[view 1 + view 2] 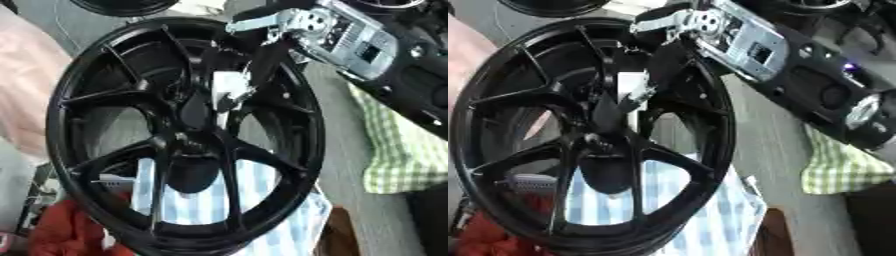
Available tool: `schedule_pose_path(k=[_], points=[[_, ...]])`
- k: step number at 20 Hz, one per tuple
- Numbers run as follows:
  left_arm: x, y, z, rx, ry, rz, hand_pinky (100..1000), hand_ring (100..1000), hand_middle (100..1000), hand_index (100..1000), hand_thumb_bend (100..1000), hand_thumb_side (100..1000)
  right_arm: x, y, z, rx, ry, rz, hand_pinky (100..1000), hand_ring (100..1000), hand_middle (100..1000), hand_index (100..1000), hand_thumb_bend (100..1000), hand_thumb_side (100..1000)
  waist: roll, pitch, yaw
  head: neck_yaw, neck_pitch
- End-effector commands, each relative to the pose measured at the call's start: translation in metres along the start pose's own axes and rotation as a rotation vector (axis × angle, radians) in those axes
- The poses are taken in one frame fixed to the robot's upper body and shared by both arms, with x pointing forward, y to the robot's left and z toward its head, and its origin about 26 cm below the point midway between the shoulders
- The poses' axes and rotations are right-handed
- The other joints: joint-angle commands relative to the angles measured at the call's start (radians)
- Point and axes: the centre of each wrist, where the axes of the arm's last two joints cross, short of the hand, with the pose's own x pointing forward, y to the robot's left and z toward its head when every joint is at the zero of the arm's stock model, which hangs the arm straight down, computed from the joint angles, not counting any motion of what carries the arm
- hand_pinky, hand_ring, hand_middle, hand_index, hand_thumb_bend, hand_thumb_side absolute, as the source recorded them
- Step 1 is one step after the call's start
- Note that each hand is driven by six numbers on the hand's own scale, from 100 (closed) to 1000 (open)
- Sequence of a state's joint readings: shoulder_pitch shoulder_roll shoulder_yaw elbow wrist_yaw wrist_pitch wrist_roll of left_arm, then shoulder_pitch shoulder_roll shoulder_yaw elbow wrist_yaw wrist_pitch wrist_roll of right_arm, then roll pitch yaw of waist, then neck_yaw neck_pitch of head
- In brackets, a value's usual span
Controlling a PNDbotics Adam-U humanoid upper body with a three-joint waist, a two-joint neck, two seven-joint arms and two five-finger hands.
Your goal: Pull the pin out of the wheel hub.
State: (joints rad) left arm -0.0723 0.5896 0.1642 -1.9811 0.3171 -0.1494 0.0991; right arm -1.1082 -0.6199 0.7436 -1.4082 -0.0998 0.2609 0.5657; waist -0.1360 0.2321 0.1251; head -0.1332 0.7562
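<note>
A big black wheel lay flat and filled most of the view. The robot's right hand reached down from the top right, right at the middle of the wheel. Its dark fingers were bent close around a small white and silver part there. I could not tell if that part was the pin. A blue checked cloth lay under the wheel, and a green checked cloth lay off to the right.

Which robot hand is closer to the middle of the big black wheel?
Right. The right hand reaches down onto the wheel hub. The left hand shows in neither view.
</note>
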Motion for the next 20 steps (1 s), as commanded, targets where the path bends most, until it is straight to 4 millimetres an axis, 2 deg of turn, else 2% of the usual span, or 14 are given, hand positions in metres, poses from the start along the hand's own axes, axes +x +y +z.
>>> schedule_pose_path(k=[1, 7, 14, 20], points=[[0.0085, 0.0018, -0.0054, -0.012, -0.032, -0.011, 749, 706, 760, 812, 151, 837, 0.0031, -0.0113, 0.0072, -0.033, 0.002, 0.014, 734, 705, 420, 626, 641, 241, 0.008, -0.016, -0.001, 0.003, -0.009], [0.0085, 0.0017, -0.0054, -0.013, -0.033, -0.012, 749, 706, 761, 812, 151, 837, -0.0018, -0.0084, 0.0114, -0.022, 0.024, 0.017, 732, 695, 415, 620, 623, 247, 0.007, -0.013, 0.0, 0.001, -0.008], [0.0083, 0.0016, -0.0052, -0.013, -0.031, -0.011, 749, 706, 761, 806, 152, 838, -0.0004, -0.0082, 0.0135, -0.03, 0.022, 0.014, 733, 679, 427, 618, 539, 240, 0.006, -0.013, -0.003, 0.003, -0.007], [0.0082, 0.0014, -0.005, -0.015, -0.028, -0.01, 749, 707, 761, 804, 152, 838, 0.0023, -0.0103, 0.0141, -0.05, -0.008, 0.006, 732, 669, 420, 603, 510, 214, 0.006, -0.014, -0.006, 0.005, -0.007]])
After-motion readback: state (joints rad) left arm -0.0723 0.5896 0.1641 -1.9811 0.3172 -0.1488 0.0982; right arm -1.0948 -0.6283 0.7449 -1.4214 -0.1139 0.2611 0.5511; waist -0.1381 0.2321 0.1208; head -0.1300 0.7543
